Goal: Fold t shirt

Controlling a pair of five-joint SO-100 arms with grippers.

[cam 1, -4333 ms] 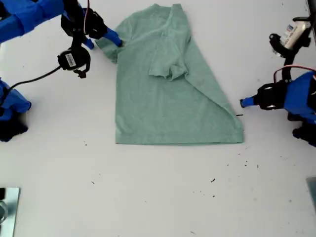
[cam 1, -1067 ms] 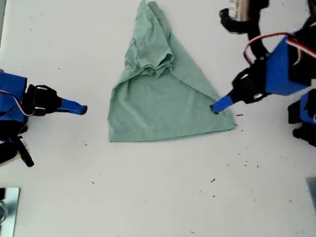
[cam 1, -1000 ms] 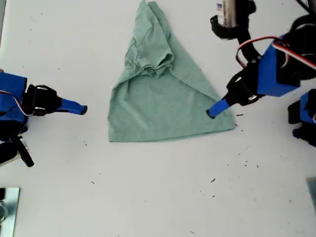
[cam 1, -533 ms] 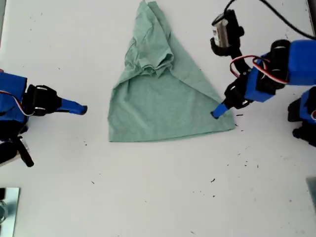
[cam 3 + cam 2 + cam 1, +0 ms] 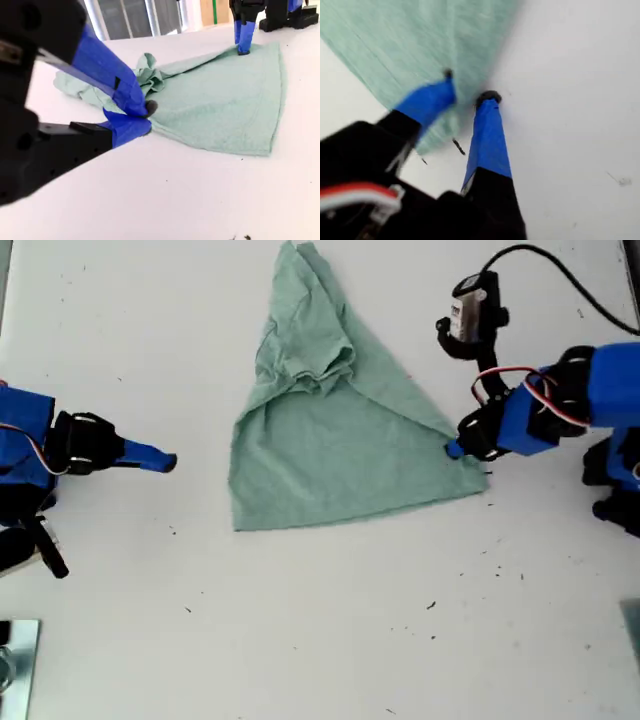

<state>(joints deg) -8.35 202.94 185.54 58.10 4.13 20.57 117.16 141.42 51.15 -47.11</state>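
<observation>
On the white table point(image 5: 320, 640), toward the far middle of the exterior view, lies the t shirt point(image 5: 330, 440); it is a pale sage-green heap drawn into a rough triangle, narrow and bunched at its far end, broad and flat along its near hem, with a rumpled fold of cloth across its upper middle.

At the hem corner on the exterior view's right, my first gripper point(image 5: 455, 449) has its blue-taped tips down at the cloth's edge; in the first wrist view my first gripper point(image 5: 468, 89) shows its jaws a little apart, one tip over the green fabric point(image 5: 420, 45) and the other on bare table just beside the edge; that picture is blurred, and I cannot tell whether any cloth is pinched between them.

At the exterior view's left, my second gripper point(image 5: 165, 461) lies well apart from the shirt, low over the table and pointing toward it; in the second wrist view my second gripper point(image 5: 146, 116) has its jaws closed tip to tip with nothing between them; the shirt point(image 5: 225, 110) spreads beyond it, and the other arm's tips stand at its far corner.
</observation>
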